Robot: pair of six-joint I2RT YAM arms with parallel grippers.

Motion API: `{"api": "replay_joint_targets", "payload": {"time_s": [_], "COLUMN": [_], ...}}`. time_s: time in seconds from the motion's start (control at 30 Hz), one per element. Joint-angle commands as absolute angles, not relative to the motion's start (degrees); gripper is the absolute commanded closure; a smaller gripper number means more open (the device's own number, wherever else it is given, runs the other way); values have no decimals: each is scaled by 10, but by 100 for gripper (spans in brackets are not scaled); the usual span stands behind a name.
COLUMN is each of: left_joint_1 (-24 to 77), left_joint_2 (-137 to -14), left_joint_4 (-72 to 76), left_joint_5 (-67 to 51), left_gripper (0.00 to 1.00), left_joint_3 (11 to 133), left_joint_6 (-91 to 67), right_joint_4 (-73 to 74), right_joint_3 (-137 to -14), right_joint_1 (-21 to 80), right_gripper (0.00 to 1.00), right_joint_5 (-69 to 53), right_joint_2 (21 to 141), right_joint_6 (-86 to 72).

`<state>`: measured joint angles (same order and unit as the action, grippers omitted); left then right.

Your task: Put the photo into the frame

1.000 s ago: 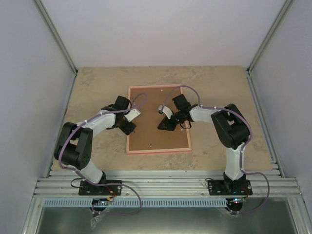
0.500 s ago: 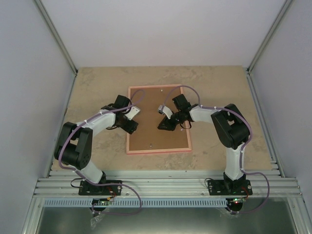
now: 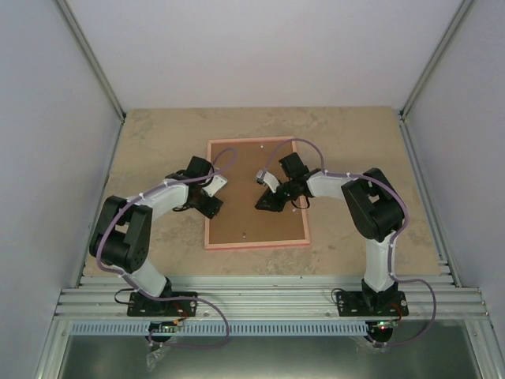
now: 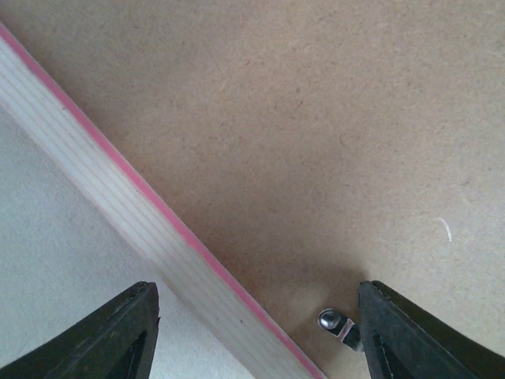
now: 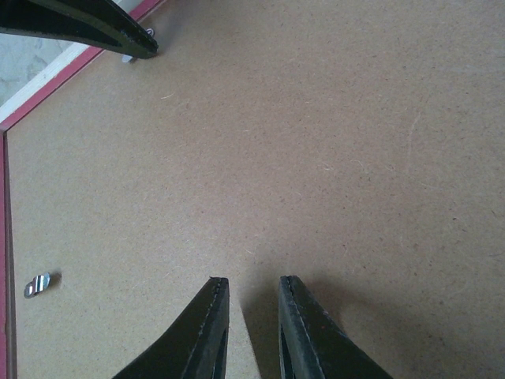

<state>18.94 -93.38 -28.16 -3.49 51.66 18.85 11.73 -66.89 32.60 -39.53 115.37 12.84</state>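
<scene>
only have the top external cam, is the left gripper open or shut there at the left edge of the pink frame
Observer: Open. The left wrist view shows the left gripper with fingers wide apart, straddling the pale striped edge of the thin pink rectangular frame.
Operator: anything near its fingers
Observer: A small metal clip on the brown hardboard backing lies right beside one finger. I cannot tell whether they touch.
Operator: and the right one
Observer: The right gripper shows only a narrow gap, with nothing between its fingers, over bare board.
</scene>
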Motion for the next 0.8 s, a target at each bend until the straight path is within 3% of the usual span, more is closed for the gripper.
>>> {"api": "replay_joint_targets", "payload": {"time_s": [0.0,0.2,0.5,0.77], "left_joint_1": [190,190,190,190], "left_joint_2": [-928,-927,-941,-937], "left_joint_4": [-324,-329,-317,-334], "left_joint_5": [26,51,61,24], "left_gripper": [31,35,55,49], "left_joint_3": [498,498,500,505], "left_joint_6": [231,254,274,289], "right_joint_4": [138,137,138,137], "right_joint_3": [-649,-647,-646,-646], "right_joint_1": [321,319,317,317], "right_gripper": [79,79,80,80], "right_joint_5": [-333,-331,-331,-332], "right_joint_2": [1184,1182,1183,1183], "right_joint_6": [129,130,131,130]}}
